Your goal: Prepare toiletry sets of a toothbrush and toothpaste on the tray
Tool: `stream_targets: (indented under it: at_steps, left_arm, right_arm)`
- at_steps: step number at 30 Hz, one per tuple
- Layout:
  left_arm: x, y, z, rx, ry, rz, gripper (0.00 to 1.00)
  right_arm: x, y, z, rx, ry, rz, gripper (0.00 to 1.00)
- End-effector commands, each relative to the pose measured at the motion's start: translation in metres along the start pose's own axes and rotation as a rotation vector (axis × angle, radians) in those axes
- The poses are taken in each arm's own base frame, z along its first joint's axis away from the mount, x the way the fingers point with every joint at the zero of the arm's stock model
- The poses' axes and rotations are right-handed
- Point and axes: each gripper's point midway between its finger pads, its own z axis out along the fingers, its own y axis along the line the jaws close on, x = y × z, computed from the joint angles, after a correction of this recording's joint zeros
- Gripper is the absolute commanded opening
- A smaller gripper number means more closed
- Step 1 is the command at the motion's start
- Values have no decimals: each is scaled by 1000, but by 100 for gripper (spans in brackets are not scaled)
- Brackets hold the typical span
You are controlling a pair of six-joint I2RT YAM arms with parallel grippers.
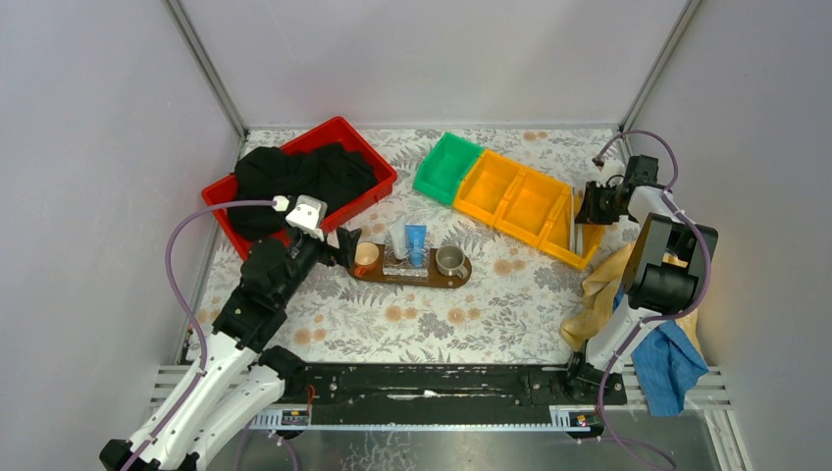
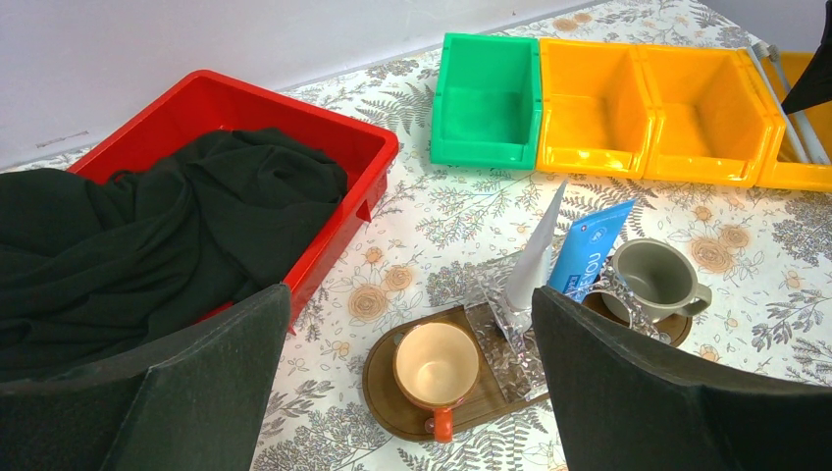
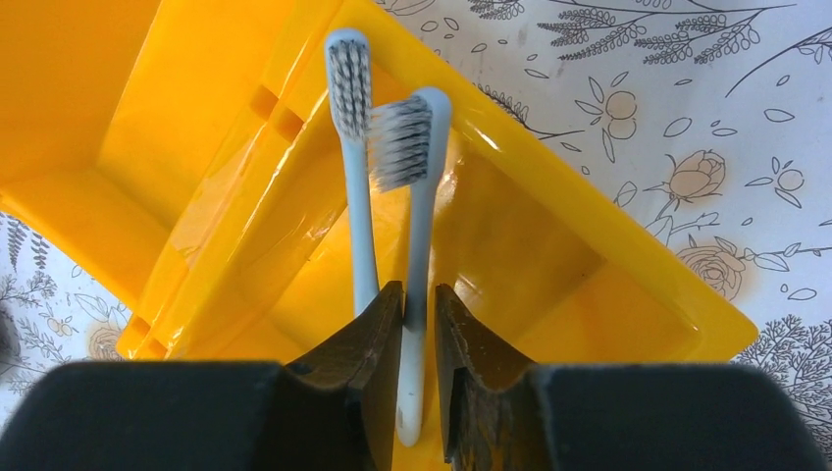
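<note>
The right gripper (image 3: 417, 294) is straddling one toothbrush (image 3: 424, 226) handle in the yellow bin (image 3: 549, 245), jaws narrow, likely readying a lift; the left gripper (image 2: 417, 383) is hovering near the tray (image 2: 378, 388), jaws wide.

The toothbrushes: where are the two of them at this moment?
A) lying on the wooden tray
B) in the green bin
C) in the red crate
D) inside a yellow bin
D: the right wrist view shows both toothbrushes in a yellow bin, with the right gripper straddling one handle.
</note>
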Motion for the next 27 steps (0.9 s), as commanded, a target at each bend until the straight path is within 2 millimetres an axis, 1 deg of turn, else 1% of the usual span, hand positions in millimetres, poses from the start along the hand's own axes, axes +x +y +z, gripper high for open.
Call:
stream_targets:
  at_steps: [1,4,8,11,14,17,20,23,27]
  left_arm:
    - [-15,-1,-2,7,-48,-1,100]
    - [-14,0,-2,7,-47,-1,100]
    - [-14,0,-2,6,-47,-2,100]
    - [-14,-1,-2,8,-47,-1,100]
    - [-14,-1,-2,8,-49,-4,100]
    - [-15,-2,-1,16,-52,-6,100]
    - [-15,-8,-1,49,-59,-10,100]
    - [-17,-17,0,95,-66,-31,100]
    - [-29,-33,2,173,-81,-83,100]
  right_arm:
    - [-10,-3,-2,17,-9,-9,22]
    - [-14,-1,-5,14,-22,-13,12]
    - [-28,3,-20,23,-82,-31,1]
    - [-39,8,-35,37,-139,-54,0]
    - [-52,11,-56,68,-209,-90,0]
    - [-62,20,-76,69,-273,-129,0]
    - [-69,41,-90,-3,-333,-169,0]
    - [-71,75,-104,-158,-380,-218,0]
    - [-70,115,-125,-347,-419,-271,0]
